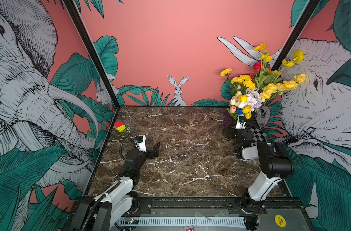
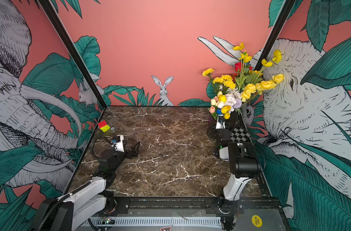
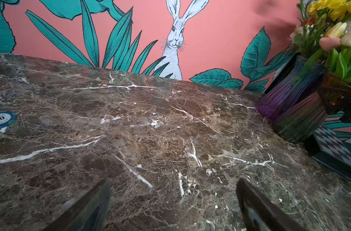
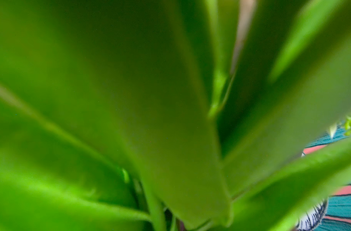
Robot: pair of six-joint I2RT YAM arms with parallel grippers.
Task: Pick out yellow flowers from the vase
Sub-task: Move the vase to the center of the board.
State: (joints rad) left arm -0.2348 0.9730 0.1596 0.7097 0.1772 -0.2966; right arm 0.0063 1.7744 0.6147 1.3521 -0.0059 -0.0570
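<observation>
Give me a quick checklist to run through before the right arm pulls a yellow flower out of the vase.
1. Yellow flowers in the vase: ok, many stand there.
2. Right end effector at the stems: ok, its tip is hidden among leaves.
3. Right end effector around a yellow stem: cannot tell, its wrist view shows only blurred leaves.
4. Left end effector out of the way: ok, open, empty, well above the table, far from the vase.
5. Colour cube off the path: ok, it sits at the opposite edge.

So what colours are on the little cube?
The cube is red on top, yellow-green below; best in a top view.
</observation>
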